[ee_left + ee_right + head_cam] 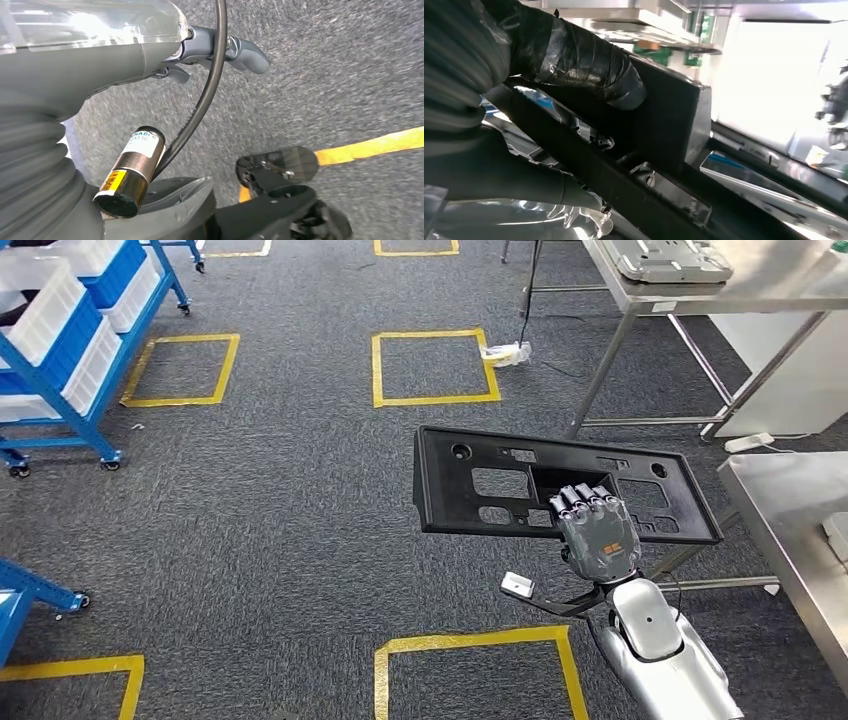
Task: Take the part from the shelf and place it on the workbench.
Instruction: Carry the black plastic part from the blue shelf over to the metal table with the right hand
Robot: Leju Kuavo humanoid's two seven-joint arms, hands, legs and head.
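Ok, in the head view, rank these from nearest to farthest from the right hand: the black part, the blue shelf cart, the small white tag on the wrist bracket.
1. Black part: gripped by the right hand.
2. Small white tag: on the wrist bracket just left of the hand.
3. Blue shelf cart: far upper left.

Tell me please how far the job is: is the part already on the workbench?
Not yet. Done: the black part is off the blue shelf. In hand: the right robot hand grips it by a cutout, above the carpet. Left: carry it to the steel workbench on the right and set it down.
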